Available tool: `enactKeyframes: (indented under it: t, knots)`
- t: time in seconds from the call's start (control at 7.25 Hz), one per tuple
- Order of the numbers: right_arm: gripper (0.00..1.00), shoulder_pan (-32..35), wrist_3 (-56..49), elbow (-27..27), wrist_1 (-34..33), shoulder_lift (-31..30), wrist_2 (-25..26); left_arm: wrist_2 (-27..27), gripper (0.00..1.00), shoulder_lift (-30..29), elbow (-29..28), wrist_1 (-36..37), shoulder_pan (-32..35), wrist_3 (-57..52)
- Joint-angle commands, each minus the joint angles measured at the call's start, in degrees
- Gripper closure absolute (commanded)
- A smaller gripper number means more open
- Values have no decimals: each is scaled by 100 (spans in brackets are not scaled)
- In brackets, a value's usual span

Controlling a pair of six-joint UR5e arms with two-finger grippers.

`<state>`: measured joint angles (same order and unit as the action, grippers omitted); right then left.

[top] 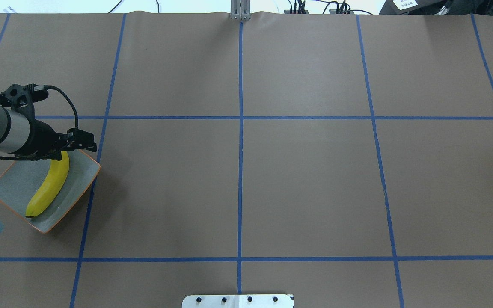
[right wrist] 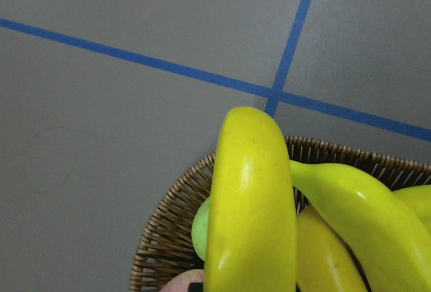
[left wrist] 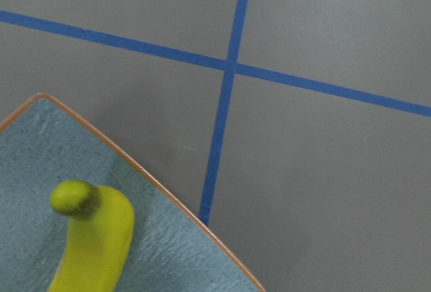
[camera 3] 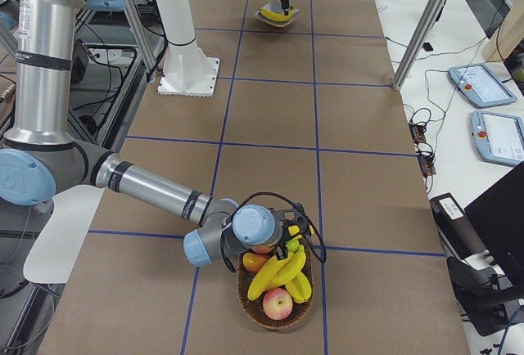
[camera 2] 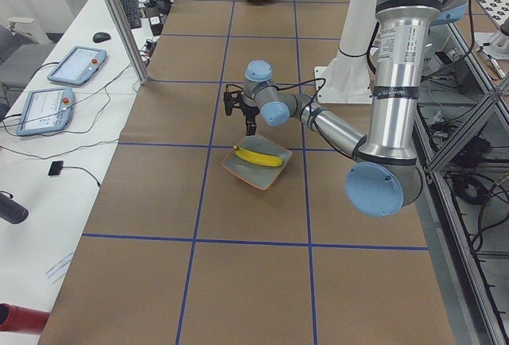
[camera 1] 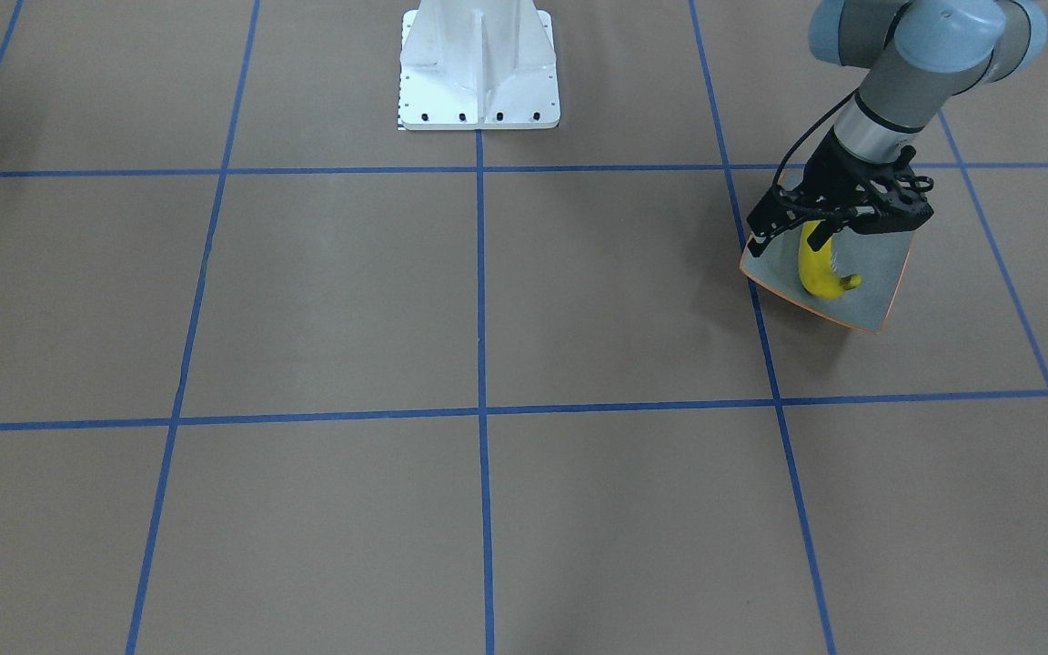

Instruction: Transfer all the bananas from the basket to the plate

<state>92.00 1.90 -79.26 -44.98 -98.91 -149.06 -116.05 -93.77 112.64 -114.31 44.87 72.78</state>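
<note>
One yellow banana (top: 49, 184) lies along the square grey-green plate (top: 11, 184) with an orange rim, at the table's left end. My left gripper (camera 1: 788, 241) hovers open over the banana's (camera 1: 820, 273) far end, its fingers spread to either side; the left wrist view shows that end (left wrist: 91, 245) on the plate (left wrist: 27, 171). At the right end, the wicker basket (camera 3: 278, 322) holds several bananas (camera 3: 278, 271). My right gripper (camera 3: 288, 239) sits low over them; it is shut on a banana. One banana (right wrist: 252, 204) fills the right wrist view, above the basket (right wrist: 168, 231).
A red apple (camera 3: 277, 302) and a green fruit (right wrist: 201, 228) share the basket. The white robot base (camera 1: 478, 73) stands at the table's near middle. Aluminium posts (camera 2: 119, 19) and a side table with tablets (camera 2: 75, 65) line the far side.
</note>
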Motion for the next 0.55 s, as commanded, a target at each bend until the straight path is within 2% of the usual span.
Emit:
enactKeyframes:
  t: [0.0, 0.14, 0.41]
  knots:
    - [100, 370, 221, -212, -464, 282, -499, -31, 1, -254, -23, -21, -13, 96]
    - [100, 267, 1198, -378, -572, 598, -527, -23, 0, -587, -84, -30, -13, 314]
    - [100, -591, 2967, -1096, -486, 794, -536, -31, 0, -1456, -346, -30, -31, 989]
